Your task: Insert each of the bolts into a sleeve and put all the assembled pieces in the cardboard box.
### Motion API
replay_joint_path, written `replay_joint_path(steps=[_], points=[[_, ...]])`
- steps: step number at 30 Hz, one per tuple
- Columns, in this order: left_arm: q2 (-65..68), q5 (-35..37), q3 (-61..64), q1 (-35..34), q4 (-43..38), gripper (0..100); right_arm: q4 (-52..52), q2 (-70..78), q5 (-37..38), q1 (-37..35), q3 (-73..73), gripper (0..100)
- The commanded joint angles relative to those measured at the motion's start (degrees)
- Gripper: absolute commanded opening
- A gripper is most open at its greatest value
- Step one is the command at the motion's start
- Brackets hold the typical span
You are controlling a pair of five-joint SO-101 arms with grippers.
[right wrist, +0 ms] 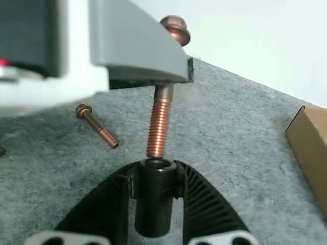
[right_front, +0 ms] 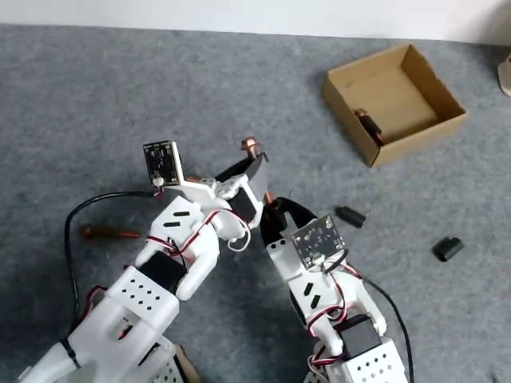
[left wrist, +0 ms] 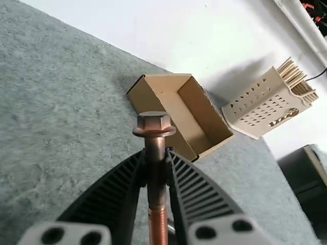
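My left gripper (left wrist: 155,154) is shut on a copper bolt (left wrist: 154,133), head pointing away from the wrist; from above, this gripper (right_front: 252,165) sits mid-table with the bolt head (right_front: 249,146) sticking out. My right gripper (right wrist: 156,171) is shut on a black sleeve (right wrist: 155,201), held mouth-up. The bolt's threaded tip (right wrist: 159,130) meets the sleeve's mouth. In the high view the right gripper (right_front: 276,210) sits just below the left one. The cardboard box (right_front: 415,76) stands at the far right with one assembled piece (right_front: 367,124) inside.
Two loose black sleeves (right_front: 350,216) (right_front: 448,248) lie on the grey mat right of the arms. A loose bolt (right_front: 108,232) lies left of them, another loose bolt lying beyond the sleeve. A pale perforated basket (left wrist: 265,104) of sticks stands right of the box (left wrist: 153,92).
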Motion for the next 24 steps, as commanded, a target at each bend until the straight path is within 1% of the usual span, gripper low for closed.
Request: replay_joint_path(steps=[1, 3, 8, 10, 13, 16, 20, 22, 24], points=[[0.04, 0.70, -1.54, 1.89, -1.49, 1, -1.36, -0.48, -1.85, -0.84, 1.98, 0.5], [0.04, 0.88, -1.36, 1.89, -1.41, 1, -1.19, -0.48, -1.85, -0.84, 1.98, 0.5], [0.13, 0.62, -0.75, 1.98, -1.41, 1, 3.38, -0.48, -1.85, -0.66, -1.54, 0.5], [-0.31, -2.29, 1.01, 2.77, -1.41, 1, 3.30, -0.48, -1.85, -0.13, -2.51, 0.5], [-0.40, -8.88, 2.86, 5.85, -1.41, 1, 3.21, -0.48, -1.85, 2.24, -2.95, 0.5], [-0.40, -12.75, 4.18, 9.80, 0.09, 1, 3.12, -0.48, -1.85, 4.70, -3.21, 0.5], [-0.40, -15.21, 4.18, 15.52, 5.71, 1, 3.12, -0.48, -1.85, 7.34, -3.21, 0.5], [0.04, -15.12, 4.26, 15.69, 5.98, 1, 3.12, -0.57, -1.93, 8.13, -3.21, 0.5], [0.13, -15.21, 4.18, 14.11, 6.07, 1, 3.12, -0.57, -2.02, 8.75, -3.21, 0.5]])
